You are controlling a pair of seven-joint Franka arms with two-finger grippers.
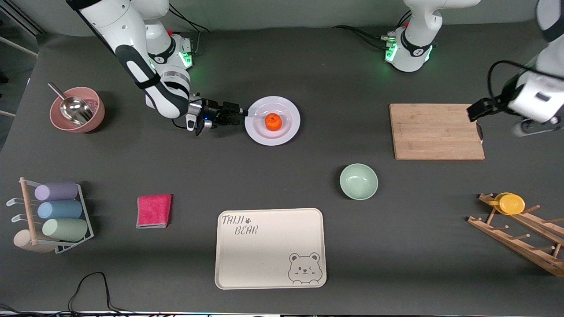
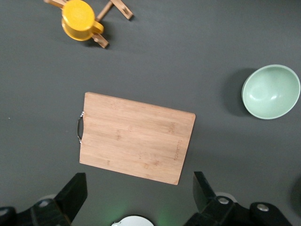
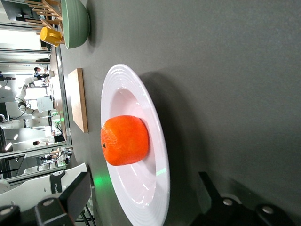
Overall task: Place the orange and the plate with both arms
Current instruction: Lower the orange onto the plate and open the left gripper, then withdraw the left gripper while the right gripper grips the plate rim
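Orange [image 1: 273, 122] already sits on the plate [image 1: 288, 131]; my right claw [image 1: 241, 113], released, reaches its rim, my left claw [image 1: 477, 115] released over the cutting board [image 1: 436, 131], plate unmoved.

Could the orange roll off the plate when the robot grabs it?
Maybe. The orange sits loose in the plate, so a tilt or jolt could roll it out. The open right claw is at the plate's rim and might push the plate instead of gripping it. The open left claw is moving over the cutting board.
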